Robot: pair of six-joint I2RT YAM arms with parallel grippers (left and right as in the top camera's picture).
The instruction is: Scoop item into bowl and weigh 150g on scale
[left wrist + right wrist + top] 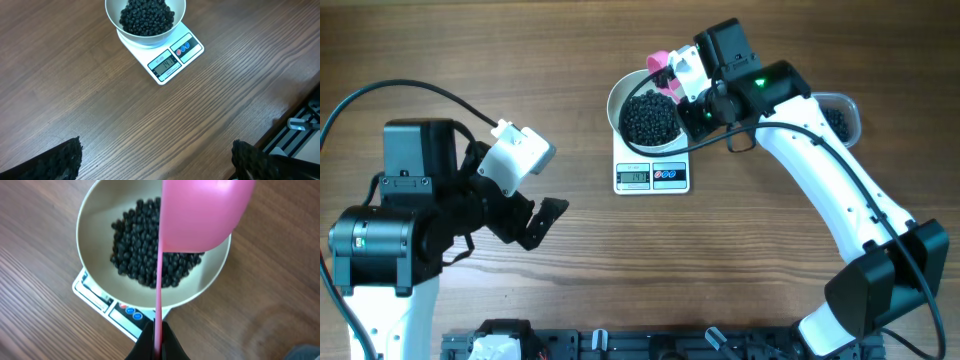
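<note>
The white bowl stands on the scale and holds a heap of the black item. My right gripper hangs over the bowl's far right rim, shut on the thin handle of a pink scoop. In the right wrist view the gripper pinches the handle, and the scoop, turned back-side towards the camera, hovers above the item and the bowl; its inside is hidden. My left gripper stays open and empty over bare wood, left of the scale.
A clear tub with more black pieces sits at the far right, partly behind the right arm. A dark rack runs along the table's front edge. A black cable arcs over the left arm.
</note>
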